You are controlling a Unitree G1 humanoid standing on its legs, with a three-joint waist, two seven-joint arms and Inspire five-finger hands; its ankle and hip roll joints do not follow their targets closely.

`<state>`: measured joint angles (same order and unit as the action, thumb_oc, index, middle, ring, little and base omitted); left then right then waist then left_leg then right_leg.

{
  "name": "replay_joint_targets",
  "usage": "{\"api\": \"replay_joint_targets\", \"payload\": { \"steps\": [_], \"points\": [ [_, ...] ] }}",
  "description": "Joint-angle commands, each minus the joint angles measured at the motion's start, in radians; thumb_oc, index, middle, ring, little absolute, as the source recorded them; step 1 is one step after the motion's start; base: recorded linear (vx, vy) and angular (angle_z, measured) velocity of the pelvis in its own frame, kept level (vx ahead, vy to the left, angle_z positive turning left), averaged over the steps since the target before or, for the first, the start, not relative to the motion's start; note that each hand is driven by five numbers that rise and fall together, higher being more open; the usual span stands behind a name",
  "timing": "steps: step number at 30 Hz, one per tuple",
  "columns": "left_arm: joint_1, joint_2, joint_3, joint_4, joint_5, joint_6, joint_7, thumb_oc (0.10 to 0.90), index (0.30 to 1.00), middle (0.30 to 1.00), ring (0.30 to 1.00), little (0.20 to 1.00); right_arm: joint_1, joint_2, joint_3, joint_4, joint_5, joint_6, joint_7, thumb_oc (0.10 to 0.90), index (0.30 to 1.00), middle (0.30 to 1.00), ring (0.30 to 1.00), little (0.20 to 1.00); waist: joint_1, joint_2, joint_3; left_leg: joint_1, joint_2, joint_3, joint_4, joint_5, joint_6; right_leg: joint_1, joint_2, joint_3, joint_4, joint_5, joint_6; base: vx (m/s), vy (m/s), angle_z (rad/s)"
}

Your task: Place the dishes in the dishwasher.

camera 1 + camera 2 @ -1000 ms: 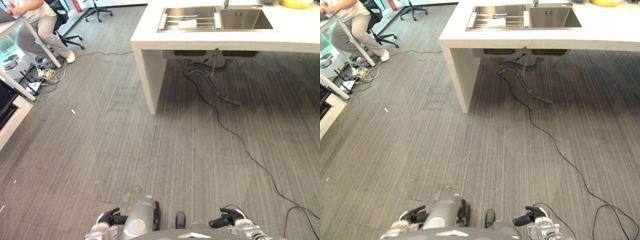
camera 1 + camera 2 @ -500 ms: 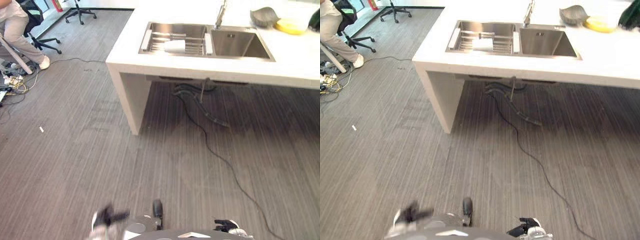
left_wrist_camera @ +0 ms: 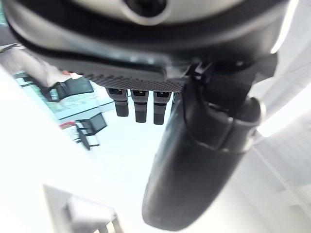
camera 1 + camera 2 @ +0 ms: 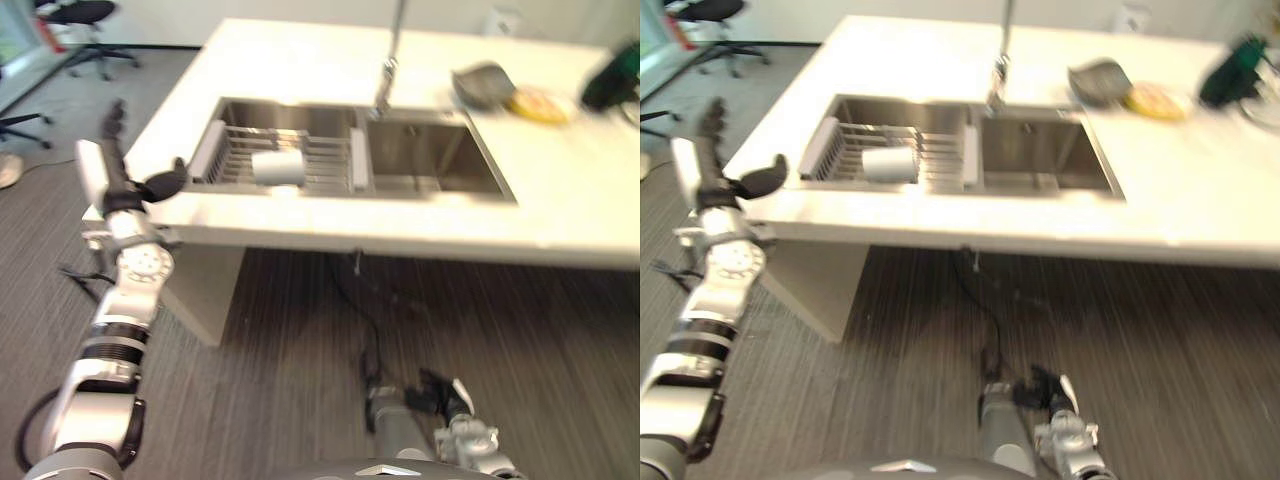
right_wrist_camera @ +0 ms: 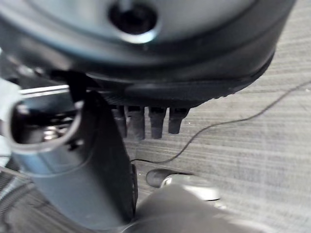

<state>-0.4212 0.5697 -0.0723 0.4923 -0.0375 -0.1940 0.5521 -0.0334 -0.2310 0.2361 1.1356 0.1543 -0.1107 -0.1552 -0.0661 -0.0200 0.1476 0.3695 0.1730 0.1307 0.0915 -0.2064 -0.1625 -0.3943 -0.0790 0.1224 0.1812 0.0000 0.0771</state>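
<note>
Clearly the left hand (image 4: 120, 185), fingers straight and empty, should reach past its thumb to the white cup (image 4: 277, 166) in the sink rack (image 4: 320, 160); the right hand (image 4: 455, 400) hangs low, relaxed.

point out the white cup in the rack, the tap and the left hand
white cup (image 4: 277, 166), left eye view, on its side wall
tap (image 4: 384, 72), left eye view, on its upright stem
left hand (image 4: 105, 180), left eye view, on the palm

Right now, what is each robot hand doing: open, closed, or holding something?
Left robot hand: open, raised beside the counter, holding nothing.
Right robot hand: open, low over the floor, holding nothing.
</note>
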Motion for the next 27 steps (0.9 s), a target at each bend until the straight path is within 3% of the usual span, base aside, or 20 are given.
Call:
{"api": "replay_joint_targets", "payload": {
  "steps": [1,5,9,10,13,20,27],
  "points": [
    [0.105,0.063,0.054,-0.100,0.042,-0.043,-0.039,0.800,0.900,0.900,0.900,0.900,0.045,-0.063,-0.034,0.063,-0.042,0.033,0.009,0.800,0.900,0.900,0.900,0.900,0.012,0.010,-0.021,-0.217,-0.189,-0.013,-0.179,0.136,0.119,0.327,-0.004,-0.044,-0.148,0.006,0.077,0.24,-0.163,1.41],
    [0.135,0.132,0.081,-0.142,0.082,-0.047,-0.079,0.800,0.900,0.900,0.900,0.900,0.033,-0.079,-0.030,0.086,-0.062,0.040,0.043,0.800,0.900,0.900,0.900,0.900,0.021,0.028,-0.056,-0.209,-0.175,-0.021,-0.179,0.139,0.104,0.409,0.000,-0.073,-0.245,0.027,0.064,0.18,-0.144,0.58],
    [0.168,0.202,0.103,-0.160,0.108,-0.048,-0.137,0.800,0.900,0.900,0.900,0.900,-0.036,-0.121,-0.026,0.126,-0.059,0.047,0.075,0.800,0.900,0.900,0.900,0.900,0.038,0.058,-0.062,-0.195,-0.140,-0.029,-0.151,0.159,0.068,0.476,0.018,-0.112,-0.268,-0.014,0.041,0.16,-0.198,0.36],
    [0.141,0.217,0.088,-0.152,0.112,-0.044,-0.142,0.800,0.900,0.900,0.900,0.900,-0.053,-0.132,-0.031,0.127,-0.048,0.048,0.075,0.800,0.900,0.900,0.900,0.900,0.039,0.054,-0.046,-0.234,-0.135,-0.025,-0.066,0.155,0.058,0.482,0.010,-0.124,-0.268,-0.015,0.036,0.04,-0.153,0.04],
    [0.116,0.216,0.055,-0.154,0.111,-0.052,-0.150,0.800,0.900,0.900,0.900,0.900,-0.067,-0.141,-0.021,0.125,-0.044,0.047,0.075,0.800,0.900,0.900,0.900,0.900,0.042,0.046,-0.022,-0.279,-0.129,-0.011,-0.004,0.157,0.046,0.488,-0.003,-0.146,-0.268,-0.018,0.029,-0.02,-0.097,-0.12],
    [0.172,0.277,0.038,-0.223,0.168,-0.050,-0.206,0.800,0.900,0.900,0.900,0.900,-0.045,-0.138,-0.032,0.146,-0.051,0.051,0.092,0.800,0.900,0.900,0.900,0.900,0.043,0.064,-0.058,-0.220,-0.136,-0.054,-0.157,0.179,0.061,0.504,0.018,-0.146,-0.268,-0.034,0.022,0.07,-0.028,-0.29],
    [0.244,0.237,0.084,-0.234,0.126,-0.045,-0.210,0.800,0.900,0.900,0.900,0.900,-0.018,-0.112,-0.029,0.146,-0.072,0.054,0.096,0.800,0.900,0.900,0.900,0.900,0.044,0.066,-0.075,-0.195,-0.135,-0.035,-0.179,0.162,0.070,0.511,0.022,-0.143,-0.268,-0.035,0.022,0.03,0.017,-0.10]
  ]
}}
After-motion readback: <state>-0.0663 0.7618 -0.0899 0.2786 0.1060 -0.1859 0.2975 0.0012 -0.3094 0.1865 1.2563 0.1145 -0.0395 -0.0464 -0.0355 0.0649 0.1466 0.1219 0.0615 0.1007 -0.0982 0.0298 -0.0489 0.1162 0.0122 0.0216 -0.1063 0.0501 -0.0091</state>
